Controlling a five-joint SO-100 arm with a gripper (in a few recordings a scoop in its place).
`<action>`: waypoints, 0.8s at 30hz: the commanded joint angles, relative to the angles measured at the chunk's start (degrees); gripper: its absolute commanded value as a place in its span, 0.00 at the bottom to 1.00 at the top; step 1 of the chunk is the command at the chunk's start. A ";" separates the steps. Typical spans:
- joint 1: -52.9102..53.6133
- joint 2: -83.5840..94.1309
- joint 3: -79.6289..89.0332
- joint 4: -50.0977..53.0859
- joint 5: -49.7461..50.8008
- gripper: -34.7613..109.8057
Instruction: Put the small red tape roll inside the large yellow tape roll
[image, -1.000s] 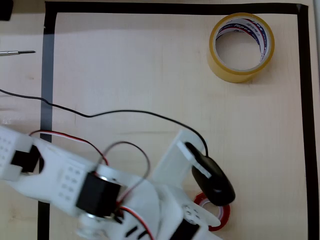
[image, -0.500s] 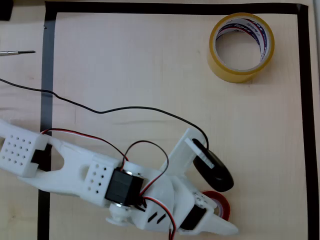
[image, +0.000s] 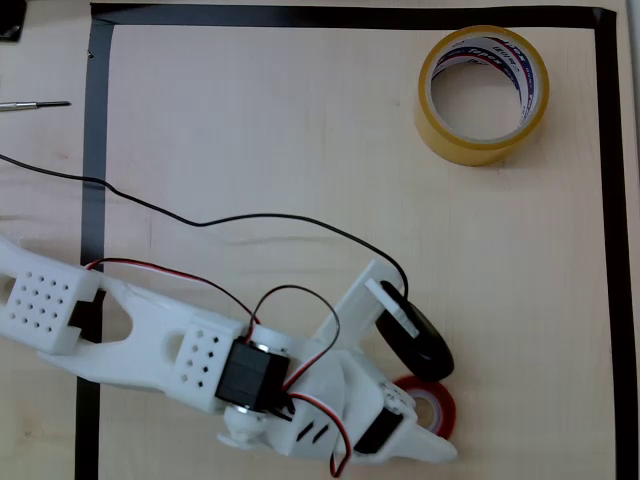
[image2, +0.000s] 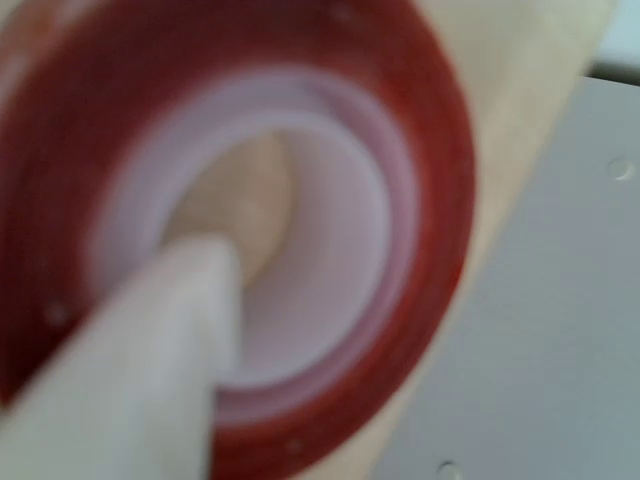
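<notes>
**Claw at the red roll, yellow roll far across the tabletop**

A pale wooden tabletop (image: 300, 150) carries a rectangle of black tape border (image: 350, 15), and both rolls lie inside it. The red roll (image: 440, 405) lies flat near the bottom edge of the overhead view, right of centre, its hole facing up. In the wrist view one pale finger (image2: 150, 370) reaches down into the roll's pale core while a grey background surface lies beyond the red rim on the right, and no second finger is in sight. Whether the claw is pinching the roll's wall yet or merely open near it I cannot tell; the view is blurred and close.

The yellow roll (image: 483, 95) also lies flat, hole up, near the top right corner of the border, well apart from the red roll. From the claw it lies straight up the overhead view and slightly right, so the carry would run almost parallel to the right edge of the border.

The stretch between the two rolls is bare wood. A black cable (image: 200, 222) trails across the tabletop to the left of that path, and the white arm (image: 150, 340) comes in from the lower left. A thin tool (image: 35, 104) lies outside the border at the left edge.
</notes>
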 joint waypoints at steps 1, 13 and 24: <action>-1.32 2.64 -2.11 8.88 1.41 0.41; -1.23 6.33 -0.53 32.96 0.88 0.35; -4.22 13.89 -0.35 32.87 -0.26 0.35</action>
